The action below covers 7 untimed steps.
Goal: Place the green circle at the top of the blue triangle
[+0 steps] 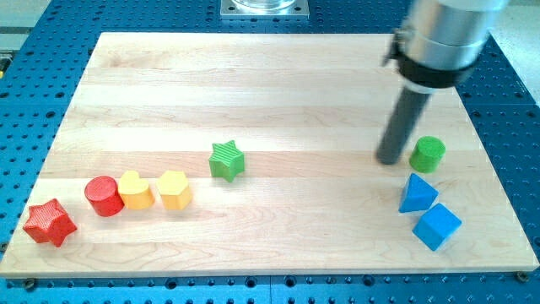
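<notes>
The green circle (428,154) is a short green cylinder at the view's right. The blue triangle (417,194) lies just below it, nearly touching. My tip (390,160) rests on the board just left of the green circle, a small gap apart, and above-left of the blue triangle. The dark rod rises up to the silver arm at the view's top right.
A blue cube (436,226) sits below-right of the triangle. A green star (226,160) is at the centre. A red cylinder (104,196), yellow heart (135,189) and yellow hexagon (174,189) form a row at the left. A red star (50,223) is at bottom left.
</notes>
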Tool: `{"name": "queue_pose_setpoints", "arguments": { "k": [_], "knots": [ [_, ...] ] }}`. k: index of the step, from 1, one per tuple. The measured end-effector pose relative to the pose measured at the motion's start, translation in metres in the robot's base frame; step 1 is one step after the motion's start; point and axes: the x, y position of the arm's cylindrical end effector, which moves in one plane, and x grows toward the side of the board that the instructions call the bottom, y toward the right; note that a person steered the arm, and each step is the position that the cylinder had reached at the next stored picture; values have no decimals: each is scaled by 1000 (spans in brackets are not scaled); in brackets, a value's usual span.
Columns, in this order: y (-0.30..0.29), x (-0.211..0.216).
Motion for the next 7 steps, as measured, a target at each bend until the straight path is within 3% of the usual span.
{"name": "queue_pose_setpoints", "arguments": {
  "k": [1, 2, 3, 5, 6, 7],
  "knots": [
    [25, -59],
    [113, -58],
    [140, -10],
    [48, 13],
    [44, -35],
    [-55, -41]
  ]
}}
